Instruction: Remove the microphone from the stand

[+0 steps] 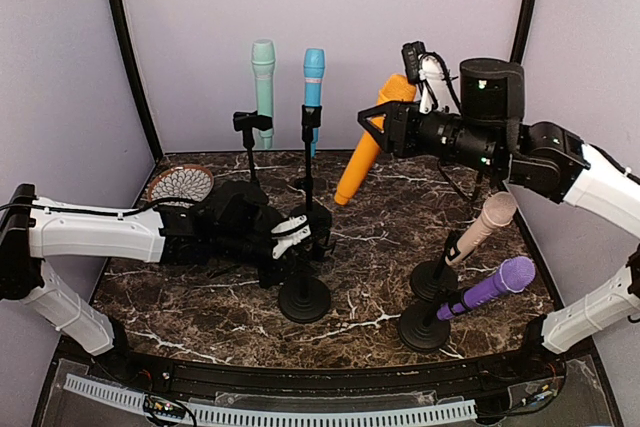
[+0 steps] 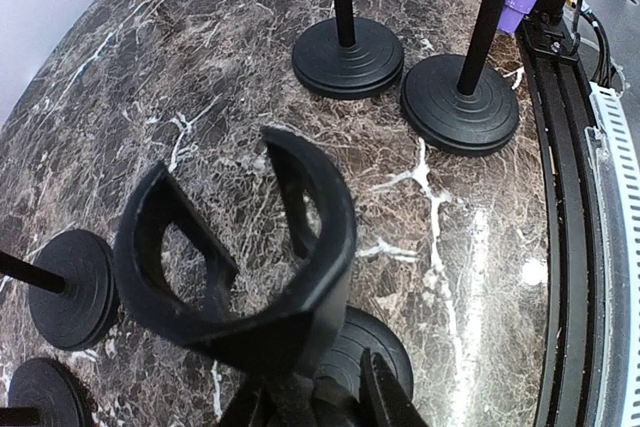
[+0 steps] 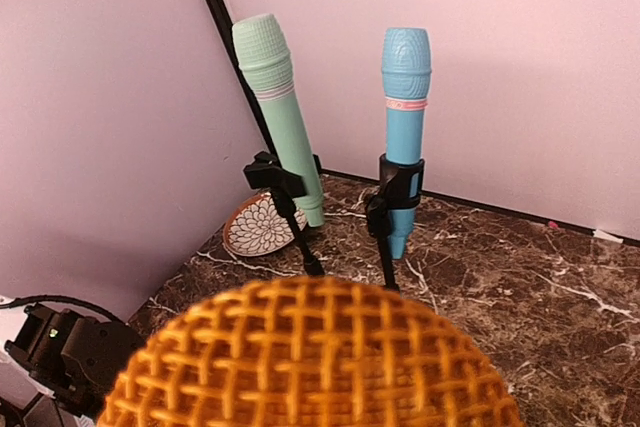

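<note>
top external view: the right gripper (image 1: 385, 129) is pinched around the orange microphone (image 1: 366, 152), holding it tilted in the air above the marble table (image 1: 200, 297), well apart from its stand (image 1: 304, 299). the left gripper (image 1: 298, 237) is pressed onto that stand's pole below the empty clip (image 2: 250, 267).

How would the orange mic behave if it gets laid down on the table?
The orange mic looks like a rigid round tube, so laid flat it would probably roll. The table looks smooth and glossy, so it may also slide. Its mesh head seems wider than the handle, so it would likely curve rather than roll straight.
</note>
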Controlling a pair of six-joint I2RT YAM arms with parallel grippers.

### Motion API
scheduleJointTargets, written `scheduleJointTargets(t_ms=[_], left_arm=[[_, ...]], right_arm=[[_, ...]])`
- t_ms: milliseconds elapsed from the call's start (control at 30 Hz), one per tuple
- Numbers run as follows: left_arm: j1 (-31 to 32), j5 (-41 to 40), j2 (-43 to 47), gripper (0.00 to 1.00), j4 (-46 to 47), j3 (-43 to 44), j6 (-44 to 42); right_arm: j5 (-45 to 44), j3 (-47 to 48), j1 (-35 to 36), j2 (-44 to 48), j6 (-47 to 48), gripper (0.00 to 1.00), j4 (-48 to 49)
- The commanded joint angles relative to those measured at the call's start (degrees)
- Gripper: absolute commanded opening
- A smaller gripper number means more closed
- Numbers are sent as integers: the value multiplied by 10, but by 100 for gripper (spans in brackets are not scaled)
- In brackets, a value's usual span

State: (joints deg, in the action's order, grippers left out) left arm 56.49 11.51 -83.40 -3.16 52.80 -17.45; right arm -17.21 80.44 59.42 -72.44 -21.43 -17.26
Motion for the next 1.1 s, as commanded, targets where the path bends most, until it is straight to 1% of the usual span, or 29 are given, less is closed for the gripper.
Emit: scheduleJointTargets(t_ms=[0,100,200,233,267,300,333,367,400,433,533,600,667,700,733,800,933,1067], left_arm=[[-22,-64,24,0,-62,6,15],[-54,-96,50,0,-86,16,29],[-105,-108,74,0,-110,20,53],[-133,-108,88,0,-123,19,61],[-146,-108,97,0,-128,16,76],[-173,-124,116,0,-137,9,89],[-186,-128,125,0,-140,5,94],[-213,-134,145,0,-145,-6,105],[-228,-135,155,0,-147,-10,110],[-257,-135,174,0,-152,-18,119],[-313,-133,215,0,-181,-29,128],[-372,-134,232,0,-197,-41,129],[-403,-131,244,0,-204,-50,142],[-433,-127,247,0,-204,-52,156],[-448,-125,248,0,-204,-57,163],[-493,-144,240,0,-207,-60,179],[-529,-180,216,0,-220,-55,199],[-549,-184,199,0,-219,-48,208]], right_arm=[[-67,83,-25,10,37,11,-48],[-61,143,-70,-11,54,12,-95],[-55,200,-115,-32,72,13,-129],[-57,215,-127,-37,79,13,-139],[-58,228,-144,-42,86,14,-147],[-59,237,-162,-44,93,14,-151],[-55,241,-183,-46,96,15,-154],[-48,241,-209,-47,95,15,-155],[-39,238,-234,-48,92,15,-157],[-29,232,-269,-50,87,15,-160],[-26,195,-321,-49,77,15,-166],[-30,163,-343,-50,77,14,-172],[-34,137,-363,-55,78,15,-182],[-37,127,-373,-58,78,14,-191],[-39,121,-382,-63,75,14,-202],[-51,113,-391,-70,68,14,-227],[-63,89,-392,-73,51,16,-261],[-73,52,-393,-78,43,17,-270]])
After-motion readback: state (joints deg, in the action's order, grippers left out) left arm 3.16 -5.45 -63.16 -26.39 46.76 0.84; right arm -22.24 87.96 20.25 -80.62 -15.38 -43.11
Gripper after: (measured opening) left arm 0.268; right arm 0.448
